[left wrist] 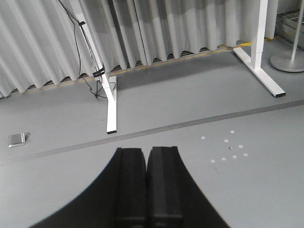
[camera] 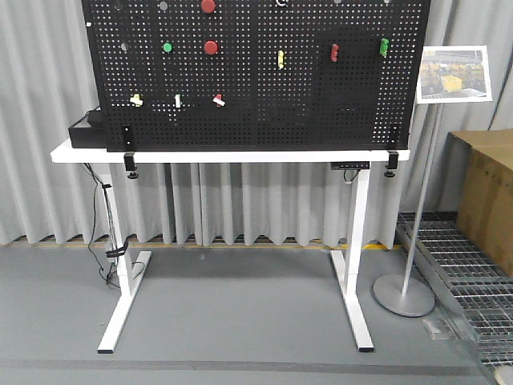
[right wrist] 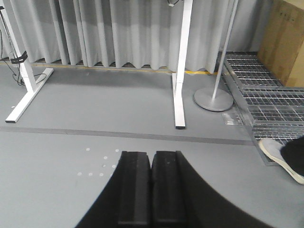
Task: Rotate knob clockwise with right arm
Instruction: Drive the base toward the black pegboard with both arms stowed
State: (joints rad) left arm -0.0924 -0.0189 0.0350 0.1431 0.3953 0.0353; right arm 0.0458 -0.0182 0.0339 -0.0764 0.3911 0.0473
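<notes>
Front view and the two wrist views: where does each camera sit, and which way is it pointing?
Front view: stands back, facing the pegboard on the white table; no robot parts show.
Left wrist: behind the shut left gripper, tilted down at floor and table legs.
Right wrist: behind the shut right gripper, aimed likewise.
Shared: all three show the sign stand.

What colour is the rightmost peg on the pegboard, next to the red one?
The peg is green; the exterior front-facing view shows it best.
</notes>
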